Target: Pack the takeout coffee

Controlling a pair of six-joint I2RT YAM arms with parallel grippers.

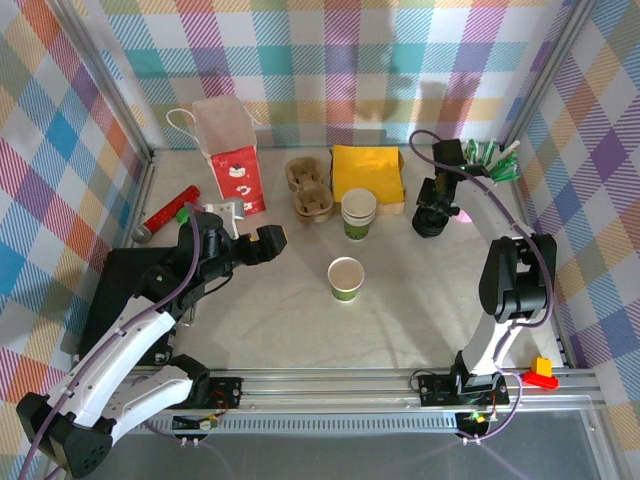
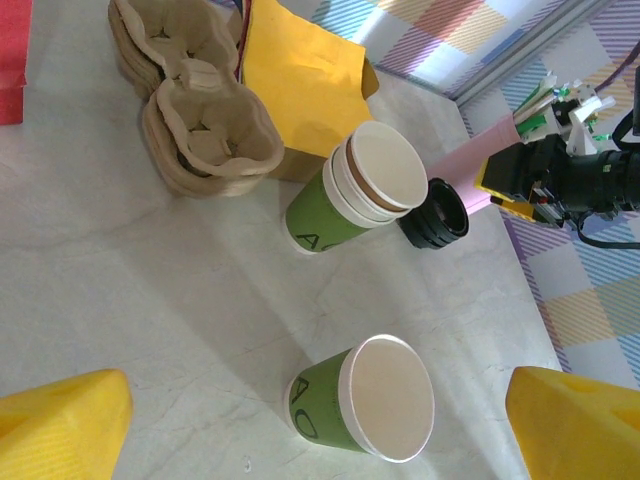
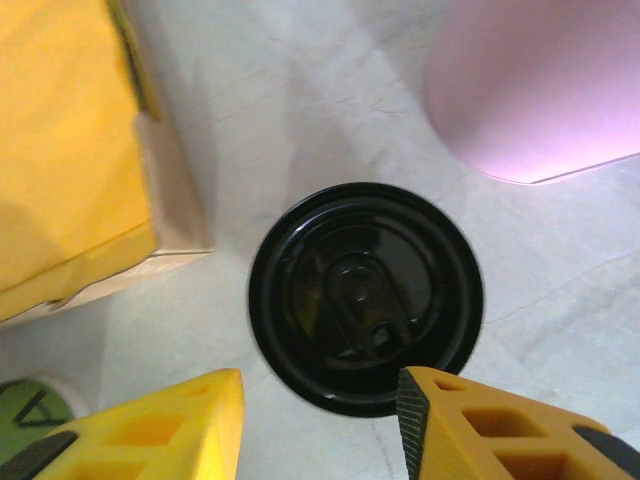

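Yellow fingers [image 3: 180,425] of the right gripper [image 3: 318,392] sit nearest the lens, apart, one on either side of the near edge of a black lid [image 3: 365,295]. Cannot tell whether they touch it, but nothing is clamped. Lid lies flat on the table [image 3: 300,90], sip-hole up, between napkins [image 3: 60,150] and a pink tumbler [image 3: 540,80]. From the left wrist it looks like the top of a short pile. Left gripper [image 2: 315,400] has its fingers wide apart and empty, hovering well up and facing the cup [image 2: 365,410]. Cup stands upright alone mid-table, white above, green below, mouth open, no lid on it. It is well apart from the lid. Stack [image 2: 350,195] of like cups stands behind the cup, just beside the lid. Carriers [image 2: 200,130] lie left of the stack, and the bag [image 1: 232,150] stands upright at back left. Judgement: step in hand is fetching a lid, early in the task, since the coffee is uncapped and nothing is packed. Next move wants the right fingers lowered around the rim and closed on one lid only. Then lift it level, carry it past the stack without a knock, and seat it square on the cup. Thin rim gives shallow purchase, so it is likely to slip or tilt. Left gripper is placed to steady the cup while the lid is pressed home.
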